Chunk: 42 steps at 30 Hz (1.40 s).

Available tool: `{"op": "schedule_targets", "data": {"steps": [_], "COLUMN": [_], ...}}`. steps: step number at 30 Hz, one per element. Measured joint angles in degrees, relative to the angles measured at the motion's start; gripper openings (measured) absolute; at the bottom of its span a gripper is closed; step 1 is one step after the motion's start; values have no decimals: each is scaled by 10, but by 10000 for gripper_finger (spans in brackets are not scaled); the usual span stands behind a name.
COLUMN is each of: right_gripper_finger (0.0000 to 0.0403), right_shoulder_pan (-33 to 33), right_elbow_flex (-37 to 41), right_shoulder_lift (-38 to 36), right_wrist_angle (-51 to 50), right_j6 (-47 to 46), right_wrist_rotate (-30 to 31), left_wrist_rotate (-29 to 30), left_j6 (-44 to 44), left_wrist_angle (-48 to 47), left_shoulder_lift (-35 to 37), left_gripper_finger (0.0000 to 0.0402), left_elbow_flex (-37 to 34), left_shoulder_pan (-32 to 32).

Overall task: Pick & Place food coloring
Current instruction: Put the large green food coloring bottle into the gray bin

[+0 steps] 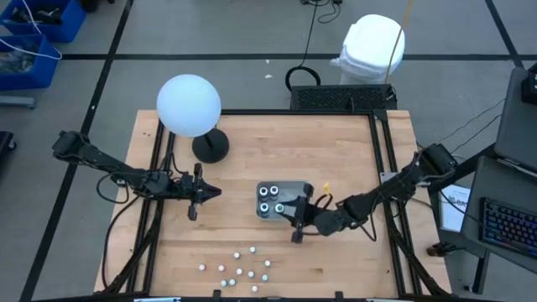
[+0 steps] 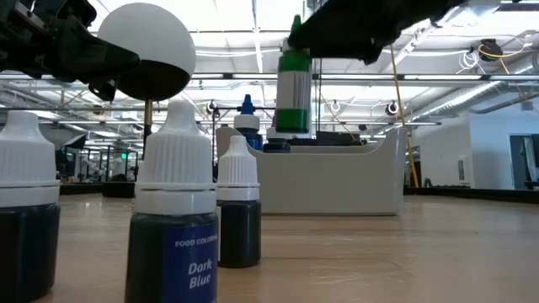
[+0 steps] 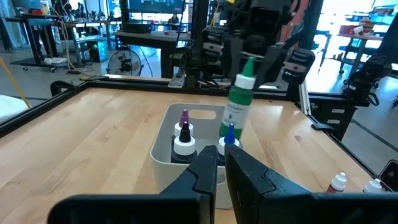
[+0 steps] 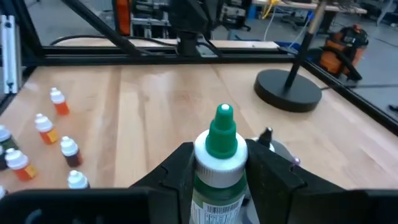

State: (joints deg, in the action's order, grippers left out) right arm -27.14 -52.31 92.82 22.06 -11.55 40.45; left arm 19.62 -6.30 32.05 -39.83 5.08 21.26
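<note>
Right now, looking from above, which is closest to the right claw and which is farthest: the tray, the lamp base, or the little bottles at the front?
From the right gripper:
1. Opaque tray, right beside it, toward the table's middle.
2. Little bottles, scattered by the front edge.
3. Lamp base, farthest, toward the back left.

- You see a grey floor (image 1: 252, 75) crossed by dark lines around the wooden table (image 1: 352, 260).
- Blue bins (image 1: 33, 38) sit at one corner, a keyboard (image 1: 508, 231) at the opposite side.
- A white globe lamp (image 1: 189, 105) stands on a black base (image 1: 210, 147).
- Ceiling light strips (image 2: 362, 34) brighten the hall.
</note>
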Motion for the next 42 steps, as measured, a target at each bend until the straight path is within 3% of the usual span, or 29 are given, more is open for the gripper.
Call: {"op": "schedule_targets", "data": {"steps": [14,42], "right_gripper_finger": [111,115], "right_shoulder_pan": [21,66], "right_elbow_flex": [58,58], "right_shoulder_lift": [1,130], "right_wrist_angle": [76,183], "right_j6": [-13,-33], "right_wrist_rotate": [-3,-61], "left_wrist_rotate": [0,1], "left_j6": [1,6], "left_wrist_angle": [-1,-2], "left_shoulder_lift": [0,0], "left_gripper_finger": [37,37], "left_elbow_flex": [0,0], "left_shoulder_pan": [0,0]}}
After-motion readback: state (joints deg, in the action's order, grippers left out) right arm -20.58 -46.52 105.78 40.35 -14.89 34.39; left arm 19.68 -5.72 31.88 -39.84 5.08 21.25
